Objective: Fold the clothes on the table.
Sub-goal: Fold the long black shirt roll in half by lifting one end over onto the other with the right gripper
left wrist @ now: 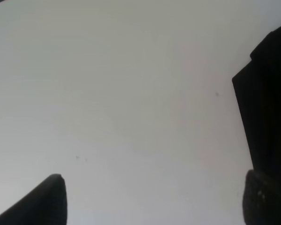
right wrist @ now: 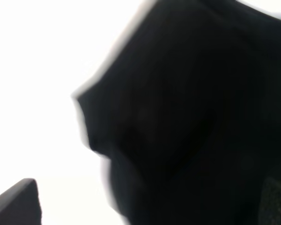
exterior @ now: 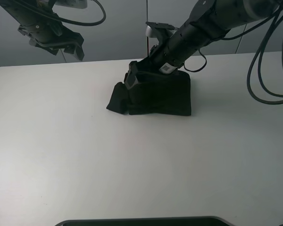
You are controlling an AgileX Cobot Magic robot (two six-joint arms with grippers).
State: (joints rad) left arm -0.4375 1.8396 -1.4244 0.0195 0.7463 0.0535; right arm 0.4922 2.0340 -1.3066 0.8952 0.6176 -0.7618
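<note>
Black cotton, soft and light: the clothes [exterior: 155, 96] lie as a compact folded bundle on the table [exterior: 85, 165], toward the far side near the middle. We judge the bundle limp and layered, likely to sag or unfold if lifted by one corner, so a hold on an edge through all layers suits it best. The right gripper [exterior: 131, 79] sits at the bundle's far-left top, jaws spread over the fabric. The left gripper [exterior: 66, 47] hangs spread too, raised at far left. Cables [exterior: 269, 70] dangle at right; nothing blocks the shirt.
</note>
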